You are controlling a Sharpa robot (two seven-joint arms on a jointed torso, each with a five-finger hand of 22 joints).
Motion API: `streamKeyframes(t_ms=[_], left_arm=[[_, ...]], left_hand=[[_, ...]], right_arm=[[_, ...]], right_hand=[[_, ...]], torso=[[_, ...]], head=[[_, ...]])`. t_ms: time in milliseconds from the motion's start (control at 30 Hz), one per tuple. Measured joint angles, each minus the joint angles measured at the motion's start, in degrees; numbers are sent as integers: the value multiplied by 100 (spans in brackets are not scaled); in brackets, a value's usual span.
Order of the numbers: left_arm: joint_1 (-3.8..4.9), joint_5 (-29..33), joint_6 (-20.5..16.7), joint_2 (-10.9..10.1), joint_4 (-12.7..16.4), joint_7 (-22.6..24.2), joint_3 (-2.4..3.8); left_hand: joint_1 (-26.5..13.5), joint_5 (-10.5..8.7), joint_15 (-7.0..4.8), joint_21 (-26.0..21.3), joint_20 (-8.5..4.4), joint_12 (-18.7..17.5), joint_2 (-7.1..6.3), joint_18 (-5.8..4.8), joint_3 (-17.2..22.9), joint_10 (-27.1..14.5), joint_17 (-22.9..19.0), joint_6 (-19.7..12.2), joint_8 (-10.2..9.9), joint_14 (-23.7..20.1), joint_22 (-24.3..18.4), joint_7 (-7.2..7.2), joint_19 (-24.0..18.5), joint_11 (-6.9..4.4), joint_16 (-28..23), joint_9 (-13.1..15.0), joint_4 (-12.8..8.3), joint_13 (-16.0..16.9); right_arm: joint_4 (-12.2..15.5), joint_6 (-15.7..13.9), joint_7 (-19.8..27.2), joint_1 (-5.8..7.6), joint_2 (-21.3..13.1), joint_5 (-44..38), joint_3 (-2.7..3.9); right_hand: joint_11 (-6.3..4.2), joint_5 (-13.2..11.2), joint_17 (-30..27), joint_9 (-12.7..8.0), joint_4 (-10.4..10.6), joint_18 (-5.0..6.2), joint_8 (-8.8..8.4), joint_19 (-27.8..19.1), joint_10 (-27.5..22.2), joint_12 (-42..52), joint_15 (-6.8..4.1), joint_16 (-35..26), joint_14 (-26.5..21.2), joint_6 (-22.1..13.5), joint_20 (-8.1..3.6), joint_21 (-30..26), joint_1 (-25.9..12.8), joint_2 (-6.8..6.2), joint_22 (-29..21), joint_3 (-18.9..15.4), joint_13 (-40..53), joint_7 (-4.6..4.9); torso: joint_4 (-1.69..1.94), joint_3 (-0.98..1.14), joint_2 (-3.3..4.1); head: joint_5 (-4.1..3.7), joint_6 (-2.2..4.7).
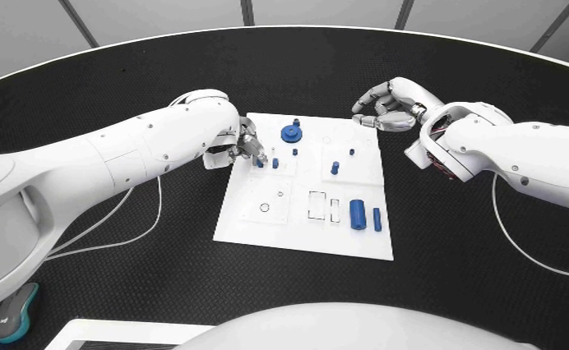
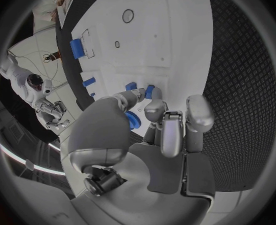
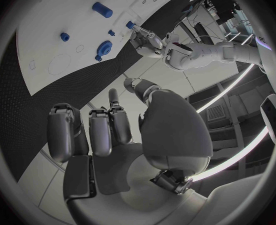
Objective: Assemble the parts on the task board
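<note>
The black desk (image 1: 118, 301) carries the white task board (image 1: 356, 239) at its middle. The left hand (image 1: 241, 146) rests at the board's left edge, fingers (image 2: 152, 107) grasping a small blue part (image 1: 259, 161) — the right hand (image 1: 389, 106) hovers off the board's far right corner, fingers curled on nothing. Other blue parts (image 1: 357, 211) lie across the board.
</note>
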Motion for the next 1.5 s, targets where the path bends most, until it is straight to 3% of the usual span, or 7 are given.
streamKeyframes(t_ms=[333, 400, 500, 667, 767, 1500], left_arm=[[0, 95, -68, 20, -84, -32, 0], [0, 120, -118, 24, -96, -35, -1], [0, 154, -179, 29, -116, -36, -1], [-1, 187, -222, 30, -142, -37, -1], [-1, 195, -223, 27, -152, -42, -1], [-1, 203, -91, 16, -174, -67, -1]], left_hand=[[-70, 19, 0, 0, 0, 23, -5, 0, 26, 0, 0, -1, -5, 0, -125, 1, -1, 0, 0, 23, -27, 15], [-241, -36, 0, -37, 29, 23, -115, 0, 344, 0, 0, -2, -9, 0, -166, -1, -29, 0, 0, 47, -374, 17], [-408, -59, 0, -45, -1, 23, -186, 0, 344, 0, 0, 37, -54, 0, -192, -47, -60, 0, 0, 58, -408, -6], [-563, -71, 0, -45, -1, 23, -343, 0, -47, -19, 0, 79, -110, 0, -194, -165, -60, -66, 0, 65, -219, -8], [-594, -89, 0, -45, -1, 23, -373, 0, -161, -19, 0, 127, -137, 0, -193, -146, -60, -66, 0, 70, -157, 17], [-622, -89, 0, -45, -21, 84, -402, 0, -306, 13, 0, 152, -159, 0, -145, -157, -40, -97, 0, 76, -87, 182]], right_arm=[[4, -5, 0, 0, -9, 0, 0], [4, -7, 1, 0, -8, 0, 0], [3, -10, 3, 0, -7, 0, 0], [4, -12, 4, 0, -10, 0, 0], [5, -13, 2, 0, -12, 0, 0], [8, -12, -4, 0, -15, 0, 0]], right_hand=[[0, 0, 5, 0, 0, 0, 0, 0, 0, 0, 0, 0, 0, 0, 0, 0, 0, 0, 0, 0, -1, 0], [0, 0, 4, 1, 0, 0, 0, 0, 0, 0, 0, 0, 0, 0, 0, 0, 0, 0, 0, 0, -1, 0], [0, 0, 4, 1, 0, 0, 0, 0, 0, 0, 0, 0, 0, 0, 0, 0, 0, 0, 0, 0, -1, 0], [0, 0, 4, 1, 0, 0, 0, 0, 0, 0, 0, 0, 0, 0, 0, 0, 0, 0, 0, 0, -1, 0], [0, 0, 4, 1, 0, 0, 0, 0, 0, 0, 0, 0, 0, 0, 0, 0, 0, 0, 0, 0, -1, 0], [0, 0, 2, 1, 0, 0, 0, 0, 0, 0, 0, 0, 0, 0, 0, 0, 0, 0, 0, 0, -3, 0]], torso=[[4, -1, -4], [6, -1, -5], [5, -2, -5], [2, -2, -5], [2, -2, -5], [5, -3, -3]], head=[[-15, -14], [-16, -14], [-17, -14], [-18, -9], [-18, -7], [-26, -26]])
